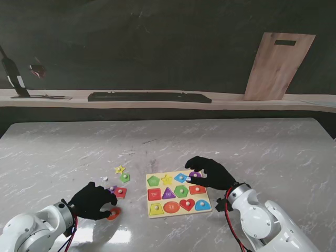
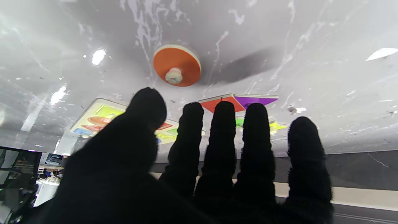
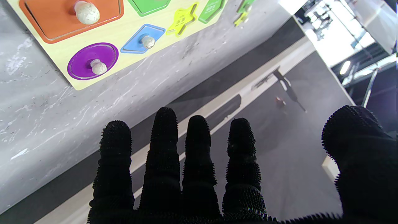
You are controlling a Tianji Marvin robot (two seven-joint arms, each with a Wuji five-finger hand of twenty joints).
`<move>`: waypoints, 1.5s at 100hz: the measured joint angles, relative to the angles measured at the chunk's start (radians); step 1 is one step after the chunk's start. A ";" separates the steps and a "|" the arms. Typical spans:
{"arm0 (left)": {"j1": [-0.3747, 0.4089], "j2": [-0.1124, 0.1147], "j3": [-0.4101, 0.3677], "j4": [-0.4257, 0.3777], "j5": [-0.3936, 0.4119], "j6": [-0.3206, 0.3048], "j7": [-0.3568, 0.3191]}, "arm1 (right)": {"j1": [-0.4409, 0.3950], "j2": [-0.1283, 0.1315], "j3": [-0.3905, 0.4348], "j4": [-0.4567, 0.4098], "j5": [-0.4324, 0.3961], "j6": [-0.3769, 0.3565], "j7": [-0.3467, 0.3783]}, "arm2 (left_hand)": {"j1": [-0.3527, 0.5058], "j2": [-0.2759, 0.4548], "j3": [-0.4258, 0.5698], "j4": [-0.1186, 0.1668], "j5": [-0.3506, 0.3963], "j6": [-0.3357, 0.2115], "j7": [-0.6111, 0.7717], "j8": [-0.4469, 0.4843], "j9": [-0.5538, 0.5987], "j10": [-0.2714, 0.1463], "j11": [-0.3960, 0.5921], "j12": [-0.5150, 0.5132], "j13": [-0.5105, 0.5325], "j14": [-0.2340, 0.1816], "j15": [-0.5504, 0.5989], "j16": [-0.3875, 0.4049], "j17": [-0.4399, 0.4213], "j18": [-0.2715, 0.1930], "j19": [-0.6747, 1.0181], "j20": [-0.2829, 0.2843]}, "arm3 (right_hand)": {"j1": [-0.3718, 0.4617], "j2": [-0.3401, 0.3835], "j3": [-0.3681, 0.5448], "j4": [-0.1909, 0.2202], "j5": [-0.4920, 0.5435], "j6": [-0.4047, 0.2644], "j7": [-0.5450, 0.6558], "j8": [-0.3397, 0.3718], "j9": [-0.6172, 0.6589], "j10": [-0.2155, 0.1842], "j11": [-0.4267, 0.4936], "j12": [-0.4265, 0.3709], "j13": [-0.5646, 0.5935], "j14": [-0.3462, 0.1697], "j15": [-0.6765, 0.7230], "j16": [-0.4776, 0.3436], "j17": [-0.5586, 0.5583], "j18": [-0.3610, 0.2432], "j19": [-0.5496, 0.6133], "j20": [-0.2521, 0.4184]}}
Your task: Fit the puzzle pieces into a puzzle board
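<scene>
Puzzle board (image 1: 177, 193): flat on marble table (image 1: 252, 152), near the front edge, right of centre; just over half the slots filled.
Purple circle piece (image 3: 92, 61): seated in the board's far right corner, beside blue diamond piece (image 3: 143, 38).
Right hand (image 1: 211, 173): over the board's far right corner, fingers (image 3: 164, 146) straight and spread, holding nothing.
Left hand (image 1: 92, 200): low over the table left of the board, fingers (image 2: 222, 137) extended side by side, empty.
Orange round piece (image 2: 177, 65): loose on the table, just beside the left fingertips.
Loose pieces: yellow star (image 1: 119, 169), green piece (image 1: 124, 178), red square piece (image 1: 120, 192), between left hand and board.
</scene>
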 measured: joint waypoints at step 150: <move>-0.076 0.003 0.131 0.027 0.036 0.168 -0.057 | 0.004 0.001 -0.002 -0.005 0.004 0.015 0.008 | 0.197 0.236 -0.606 0.000 0.223 0.000 0.398 0.037 0.293 0.030 0.264 0.120 0.178 0.024 0.286 0.059 0.162 0.000 0.120 0.074 | 0.000 0.012 -0.012 0.000 0.000 0.000 0.000 0.000 0.000 0.000 0.000 0.000 0.000 0.000 0.001 0.000 0.000 0.000 0.000 0.000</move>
